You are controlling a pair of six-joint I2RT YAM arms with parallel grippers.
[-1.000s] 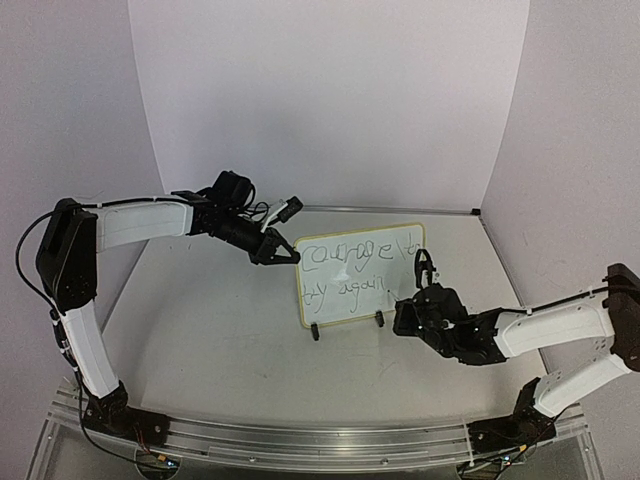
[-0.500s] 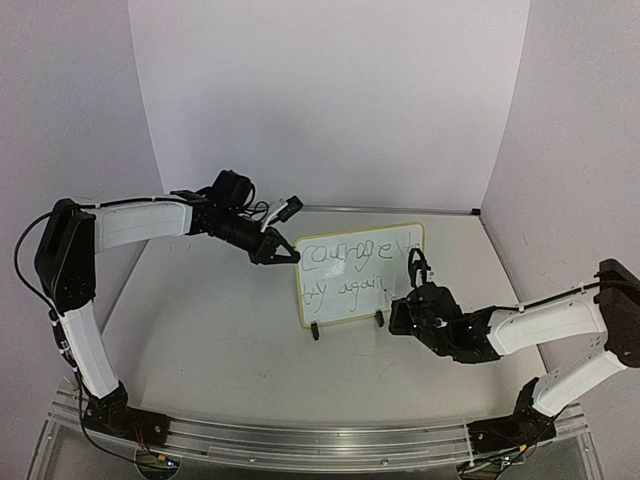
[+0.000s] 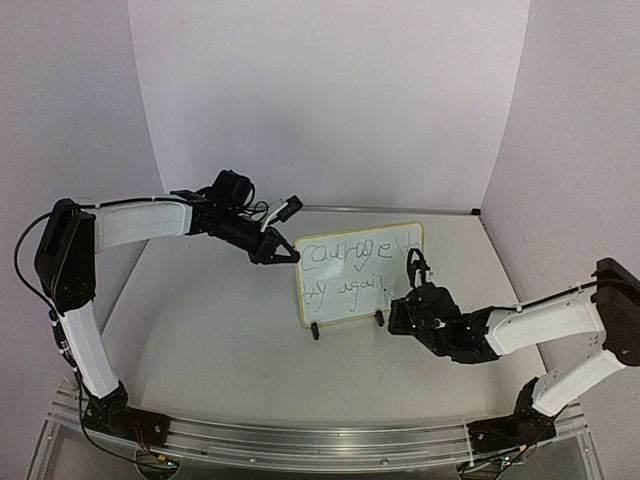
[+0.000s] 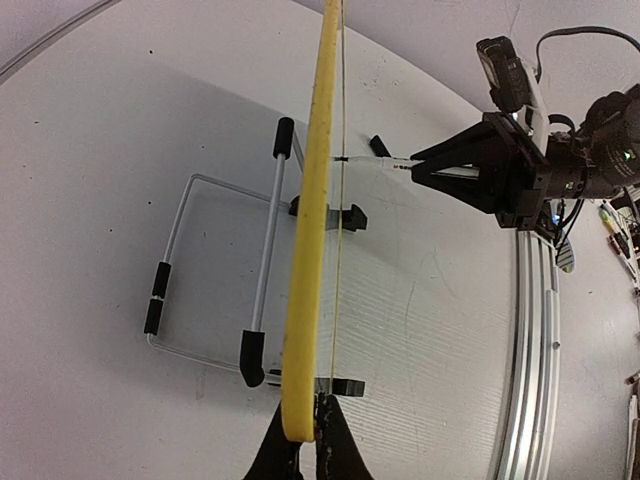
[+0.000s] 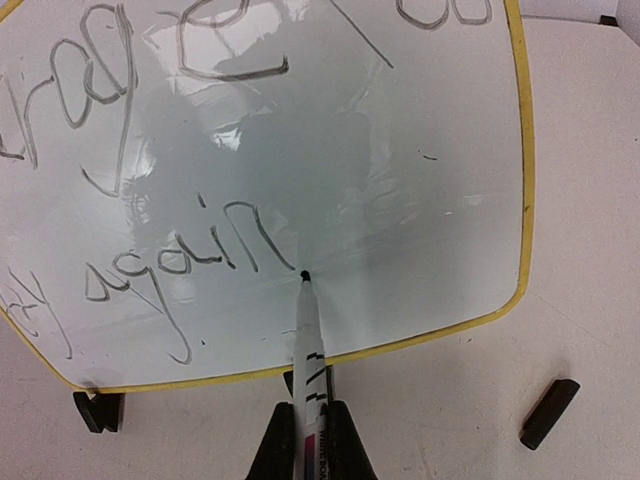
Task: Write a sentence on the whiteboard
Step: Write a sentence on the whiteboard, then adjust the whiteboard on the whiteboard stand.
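– Fingers?
– Right fingers [image 5: 270, 452] pinch marker [image 5: 308, 345], tip on whiteboard [image 5: 420, 200] just after "again"; left fingers [image 4: 272, 462] clamp whiteboard's rim.
– Progress?
– Sentence [image 3: 350, 252] looks complete, probably final dot; whiteboard stands on worktop [image 3: 220, 330].

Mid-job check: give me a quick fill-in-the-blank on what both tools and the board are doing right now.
1. The right tool is shut on the marker, whose tip touches the whiteboard just after the word ___.
2. The left tool is shut on the whiteboard's ___ rim.
3. The sentence runs over ___ lines.

Missing words: again; yellow; two
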